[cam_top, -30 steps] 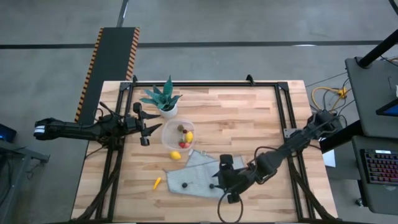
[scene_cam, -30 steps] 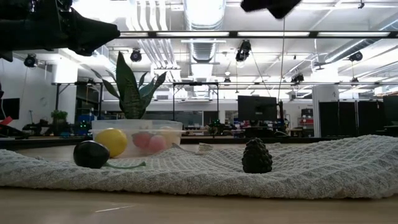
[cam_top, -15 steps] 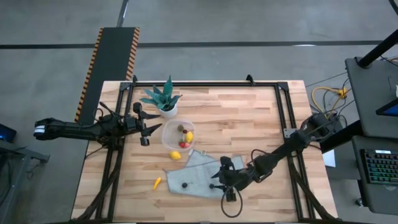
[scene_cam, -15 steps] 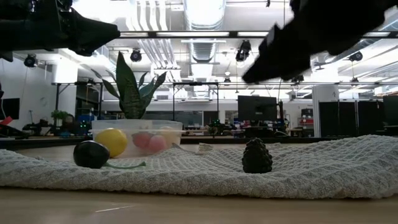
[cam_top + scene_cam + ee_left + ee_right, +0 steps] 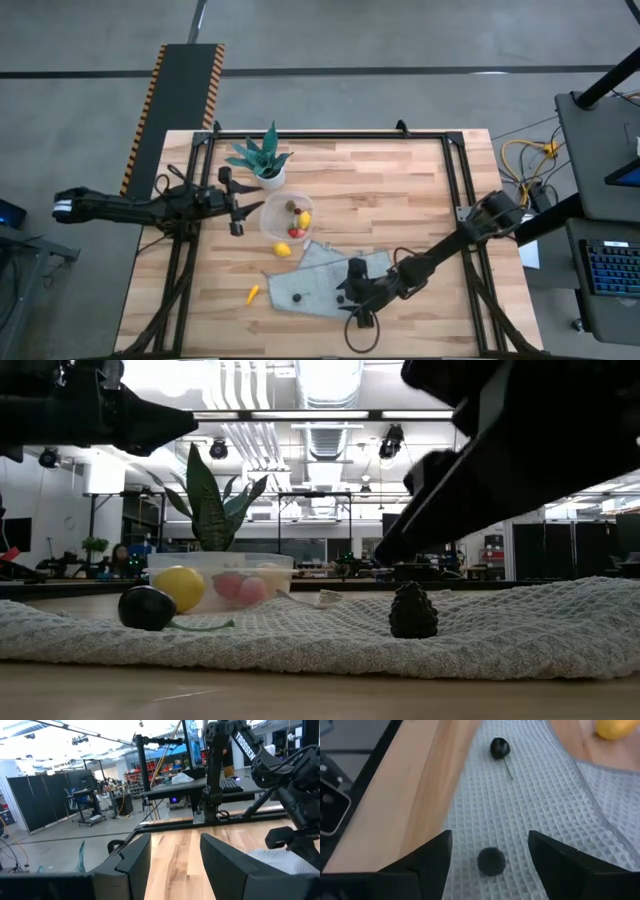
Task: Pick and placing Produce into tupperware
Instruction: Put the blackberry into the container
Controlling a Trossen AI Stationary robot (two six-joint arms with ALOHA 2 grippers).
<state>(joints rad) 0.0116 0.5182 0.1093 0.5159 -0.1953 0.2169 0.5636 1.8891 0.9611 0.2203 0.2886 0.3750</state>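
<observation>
Right tool (image 5: 490, 851), fingers apart, has dropped over the cloth (image 5: 320, 280) and now straddles a dark berry (image 5: 491, 861), so a grab looks next. Tupperware (image 5: 270, 222) already holds some produce; left tool (image 5: 240, 208) waits open beside it.

right gripper (image 5: 490, 851) lowered, fingers spread, left gripper (image 5: 240, 211) parted

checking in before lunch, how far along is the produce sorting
Partly done. The tupperware already holds a yellow piece and some red ones. The right gripper, open, hangs over a dark bumpy berry on the cloth. Left: a stemmed dark berry, a lemon and an orange piece.
</observation>
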